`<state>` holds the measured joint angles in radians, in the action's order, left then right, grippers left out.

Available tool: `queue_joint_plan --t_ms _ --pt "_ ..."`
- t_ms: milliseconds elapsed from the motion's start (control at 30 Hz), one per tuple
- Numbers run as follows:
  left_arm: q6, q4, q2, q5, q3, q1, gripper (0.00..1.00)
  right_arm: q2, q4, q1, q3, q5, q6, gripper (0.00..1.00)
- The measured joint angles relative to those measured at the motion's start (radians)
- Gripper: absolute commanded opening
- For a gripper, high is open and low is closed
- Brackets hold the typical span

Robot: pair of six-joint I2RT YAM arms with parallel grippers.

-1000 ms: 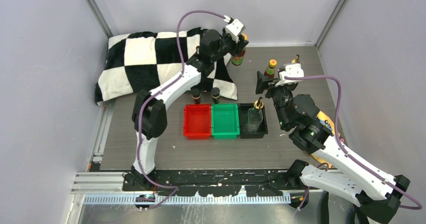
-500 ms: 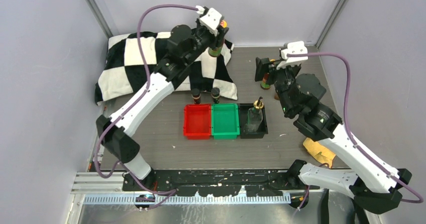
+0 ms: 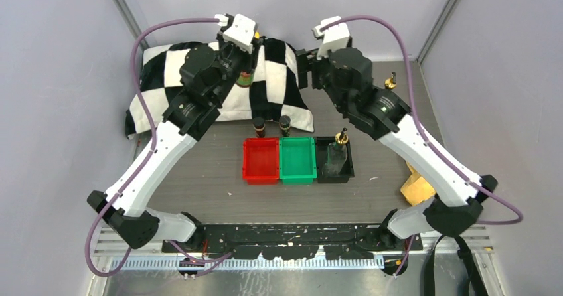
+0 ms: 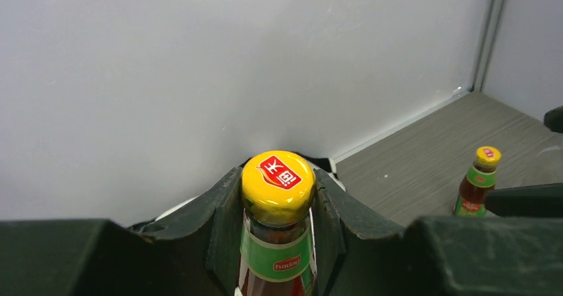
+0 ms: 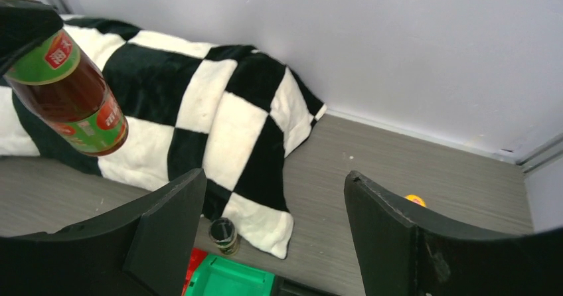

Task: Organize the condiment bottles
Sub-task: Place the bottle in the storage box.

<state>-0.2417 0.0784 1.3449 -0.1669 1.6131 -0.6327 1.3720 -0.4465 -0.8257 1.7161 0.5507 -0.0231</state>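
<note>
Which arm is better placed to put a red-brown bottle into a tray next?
Left, likely: the left gripper is shut on the yellow-capped bottle, held above the checkered cloth. The right gripper is open and empty.

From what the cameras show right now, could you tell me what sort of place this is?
Probably a robot lab test cell: plain grey walls box in a table, and two robot arms are bolted at its near edge.

Bright even light, soft shadows, sharp focus throughout
</note>
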Motion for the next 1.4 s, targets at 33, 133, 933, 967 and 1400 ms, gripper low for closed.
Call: queue_joint_plan --t_ms 33,133,933,967,1400 --pt "0.002 0.011 -0.01 -0.019 -0.006 0.0 0.0 0.033 -0.02 0.0 0.027 -0.011 0.009 0.83" --pt "0.017 0.049 -0.043 -0.083 -0.029 0.0 0.0 0.113 -0.088 0.0 0.1 -0.038 0.035 0.83" --pt "0.261 0.237 -0.33 -0.46 -0.245 -0.009 0.0 0.478 -0.415 0.016 0.371 -0.177 0.21 0.84" --pt "0.267 0.238 -0.338 -0.471 -0.257 -0.009 0.0 0.488 -0.417 0.016 0.371 -0.179 0.214 0.84" --pt "0.393 0.272 -0.352 -0.56 -0.402 -0.009 0.0 0.508 -0.4 0.023 0.245 -0.2 0.261 0.83"
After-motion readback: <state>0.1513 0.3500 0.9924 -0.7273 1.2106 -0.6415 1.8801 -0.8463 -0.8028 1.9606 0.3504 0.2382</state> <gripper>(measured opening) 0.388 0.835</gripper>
